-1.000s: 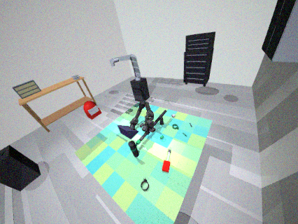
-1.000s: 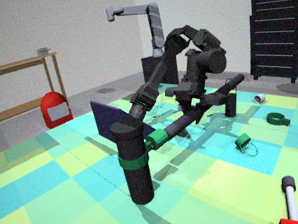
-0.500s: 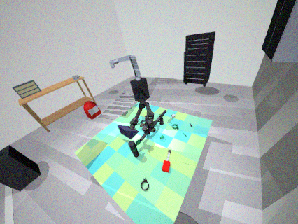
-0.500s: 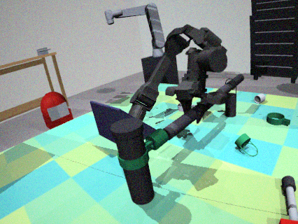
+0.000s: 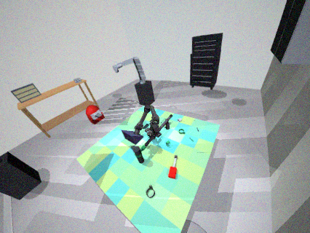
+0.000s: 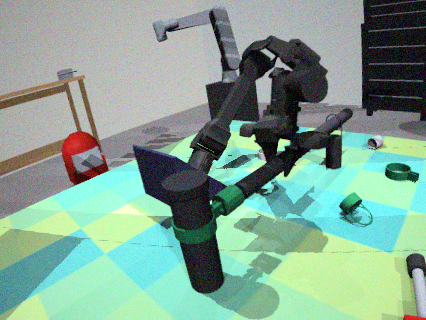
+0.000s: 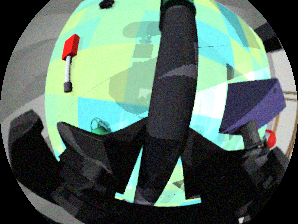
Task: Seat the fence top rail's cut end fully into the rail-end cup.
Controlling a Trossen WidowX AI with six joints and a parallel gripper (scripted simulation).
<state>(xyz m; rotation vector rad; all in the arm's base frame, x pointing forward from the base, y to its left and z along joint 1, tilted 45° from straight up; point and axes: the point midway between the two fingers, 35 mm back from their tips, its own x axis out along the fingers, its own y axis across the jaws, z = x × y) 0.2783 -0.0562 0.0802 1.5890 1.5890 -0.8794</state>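
Note:
The dark top rail (image 6: 280, 162) (image 5: 160, 128) (image 7: 169, 83) slopes from the loop cap on the small post (image 6: 334, 150) down to the green rail-end cup (image 6: 229, 199). The cup hangs on the green brace band (image 6: 196, 233) around the big dark post (image 6: 200, 260) (image 5: 138, 154), a short way below the post cap (image 6: 185, 184). The rail's low end meets the cup; I cannot tell how deep it sits. My gripper (image 6: 285, 156) (image 5: 154, 132) (image 7: 164, 123) is shut on the rail at about mid-length.
A purple panel (image 6: 155, 170) (image 5: 131, 135) stands behind the post. Loose green bands (image 6: 400, 171) (image 6: 352, 204), a red-handled tool (image 5: 172, 170) and a black ring (image 5: 150, 191) lie on the mat. A red object (image 6: 84, 157), wooden table (image 5: 51, 92) and black cabinet (image 5: 205, 62) stand beyond.

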